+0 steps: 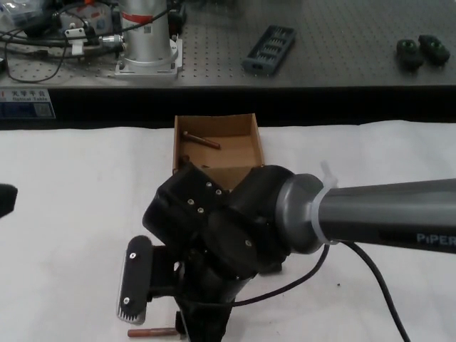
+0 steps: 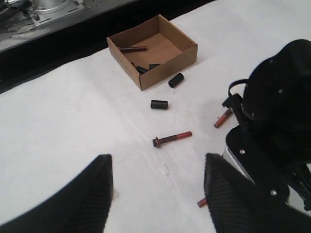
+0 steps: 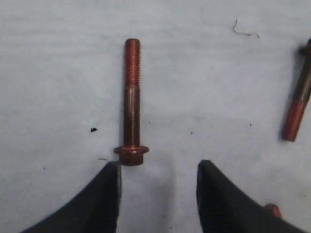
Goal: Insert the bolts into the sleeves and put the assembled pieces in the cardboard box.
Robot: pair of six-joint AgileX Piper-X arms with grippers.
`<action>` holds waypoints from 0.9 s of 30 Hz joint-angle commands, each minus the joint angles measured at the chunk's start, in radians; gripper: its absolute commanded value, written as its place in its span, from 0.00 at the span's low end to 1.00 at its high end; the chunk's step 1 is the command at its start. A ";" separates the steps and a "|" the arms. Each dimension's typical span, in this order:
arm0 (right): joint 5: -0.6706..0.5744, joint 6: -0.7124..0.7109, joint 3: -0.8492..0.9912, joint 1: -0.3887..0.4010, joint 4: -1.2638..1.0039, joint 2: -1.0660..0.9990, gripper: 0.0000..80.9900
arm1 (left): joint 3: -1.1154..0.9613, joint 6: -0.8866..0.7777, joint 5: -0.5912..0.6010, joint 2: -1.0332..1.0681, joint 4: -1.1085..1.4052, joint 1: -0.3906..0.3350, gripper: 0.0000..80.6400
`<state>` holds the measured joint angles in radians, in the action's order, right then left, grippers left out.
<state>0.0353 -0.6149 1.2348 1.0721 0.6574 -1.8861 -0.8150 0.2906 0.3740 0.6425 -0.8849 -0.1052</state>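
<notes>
My right gripper point(image 3: 158, 194) is open and points down at the white cloth. A copper-red bolt point(image 3: 132, 102) lies just ahead of its fingertips, with its hex head nearest one finger point(image 3: 104, 199). A second bolt point(image 3: 297, 107) lies off to one side. My left gripper point(image 2: 158, 194) is open and empty above the cloth. Ahead of it lie a bolt point(image 2: 171, 138) and two black sleeves point(image 2: 159, 104) point(image 2: 176, 80). The cardboard box point(image 2: 167, 68) holds a bolt piece point(image 2: 132, 49) and dark sleeves point(image 2: 143, 68). In the high view the box point(image 1: 235, 153) stands at the cloth's middle back.
The right arm's black wrist point(image 1: 228, 235) hangs low over the front of the cloth, with a bolt point(image 1: 153, 332) by it. Another bolt point(image 2: 223, 118) lies beside that arm. Behind the cloth is a perforated metal bench with a metal post point(image 1: 146, 35) and a dark tray point(image 1: 269, 46).
</notes>
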 commanded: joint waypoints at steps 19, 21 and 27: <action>-0.114 0.646 -0.507 -0.221 -0.345 0.706 0.21 | -0.012 0.451 -0.074 0.519 0.000 -0.358 0.51; -0.145 0.687 -0.537 -0.245 -0.350 0.749 0.21 | -0.012 0.481 -0.097 0.576 0.000 -0.398 0.51; -0.205 0.696 -0.556 -0.285 -0.304 0.810 0.21 | -0.012 0.577 -0.213 0.722 -0.003 -0.462 0.51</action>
<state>-0.1279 0.0644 0.6865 0.8094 0.3464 -1.1130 -0.8158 0.8139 0.2094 1.3289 -0.8873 -0.5529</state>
